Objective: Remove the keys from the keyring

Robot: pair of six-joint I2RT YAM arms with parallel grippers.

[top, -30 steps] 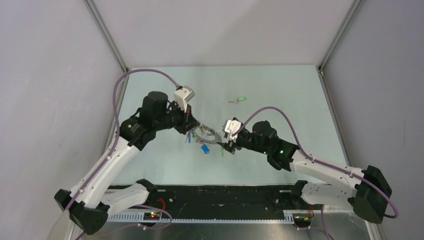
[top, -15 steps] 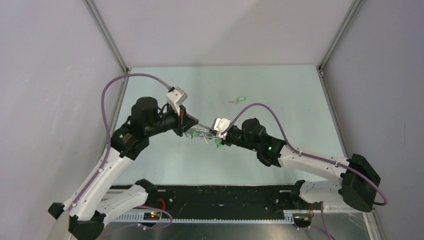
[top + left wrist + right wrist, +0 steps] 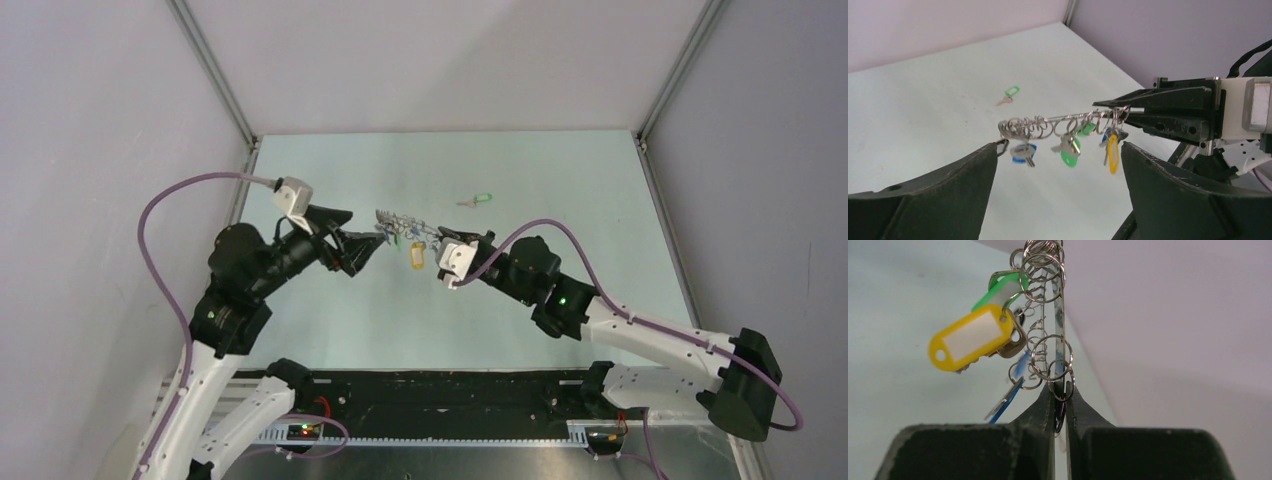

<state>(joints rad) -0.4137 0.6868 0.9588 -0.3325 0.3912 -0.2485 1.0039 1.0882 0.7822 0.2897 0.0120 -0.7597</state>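
The keyring (image 3: 1050, 119) is freshly released by the left gripper (image 3: 1059, 150), now spread wide; it is clamped by the right gripper (image 3: 1060, 397) alone, with the keys (image 3: 1069, 155) still threaded.

Black two-finger left gripper (image 3: 364, 230) gapes wide, pointing three o'clock; black right gripper (image 3: 437, 240) pinched shut, pointing ten o'clock.

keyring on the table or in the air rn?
In the air: the right gripper is shut on the keyring, keys dangling free; left gripper is open.
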